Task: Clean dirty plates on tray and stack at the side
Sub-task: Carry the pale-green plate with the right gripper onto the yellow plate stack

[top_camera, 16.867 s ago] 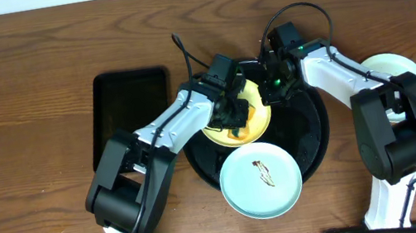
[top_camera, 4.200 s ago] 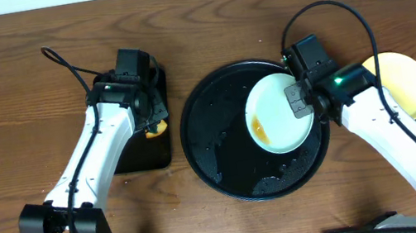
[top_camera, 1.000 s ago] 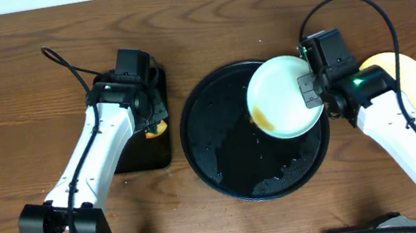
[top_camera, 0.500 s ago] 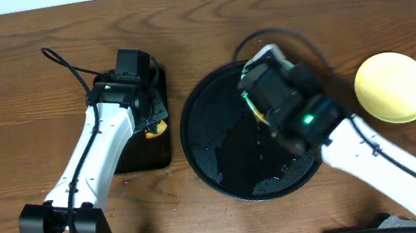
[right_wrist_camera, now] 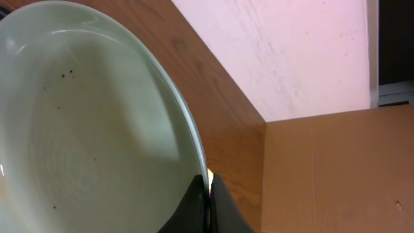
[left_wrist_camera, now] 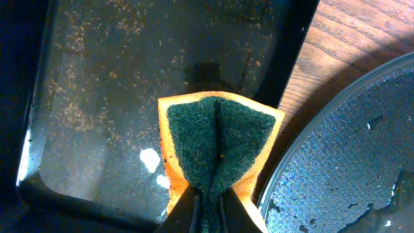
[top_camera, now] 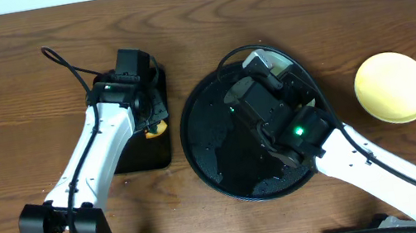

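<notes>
My right gripper (right_wrist_camera: 208,189) is shut on the rim of a pale mint plate (right_wrist_camera: 84,129) and holds it tilted up on edge. In the overhead view only a pale sliver of this plate (top_camera: 260,60) shows past my right wrist, above the far part of the large round black tray (top_camera: 211,145), which is wet. A pale yellow plate (top_camera: 393,87) lies upside down on the table to the right of the tray. My left gripper (left_wrist_camera: 207,208) is shut on a folded orange and green sponge (left_wrist_camera: 217,139) over the small black rectangular tray (left_wrist_camera: 97,97).
The round tray's wet rim (left_wrist_camera: 336,162) lies just right of the sponge. The left arm (top_camera: 97,159) stretches over the small tray's left side. A wall and a cardboard box (right_wrist_camera: 336,175) show behind the held plate.
My right arm has risen higher over the round tray and turned the mint plate from flat to on edge. The left arm and the sponge have moved from over the round tray to over the small one.
</notes>
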Controlling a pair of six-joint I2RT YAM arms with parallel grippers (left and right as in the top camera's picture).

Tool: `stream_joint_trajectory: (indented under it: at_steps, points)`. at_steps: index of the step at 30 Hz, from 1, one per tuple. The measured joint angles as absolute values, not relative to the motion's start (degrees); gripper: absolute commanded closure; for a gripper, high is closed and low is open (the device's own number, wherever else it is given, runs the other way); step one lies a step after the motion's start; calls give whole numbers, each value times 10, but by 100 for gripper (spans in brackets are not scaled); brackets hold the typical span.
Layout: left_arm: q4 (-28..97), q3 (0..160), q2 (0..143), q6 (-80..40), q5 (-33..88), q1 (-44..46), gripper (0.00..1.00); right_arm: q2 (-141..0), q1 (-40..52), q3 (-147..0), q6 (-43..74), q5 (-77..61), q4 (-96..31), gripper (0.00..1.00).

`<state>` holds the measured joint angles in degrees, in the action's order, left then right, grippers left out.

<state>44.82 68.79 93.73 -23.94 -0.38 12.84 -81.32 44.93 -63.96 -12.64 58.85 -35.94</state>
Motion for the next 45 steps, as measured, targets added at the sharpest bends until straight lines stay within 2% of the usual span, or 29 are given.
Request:
stream_joint_trajectory:
  at_steps: [9,14,25,37,45]
  points:
    - [448,688,937,-239,-4,128,92,-813,444,-640,-97,582,-357,99]
    - [448,688,937,-238,-4,128,92,-813,385,-640,-19,515,-390,99]
    - [420,688,937,-181,-4,110,92,-810,187,-640,103,409,-426,99]
    - [412,688,937,-143,-4,64,92,-799,-67,-640,169,346,-426,99]
    - [411,688,937,-117,-4,64,92,-815,-179,-640,194,272,-416,99]
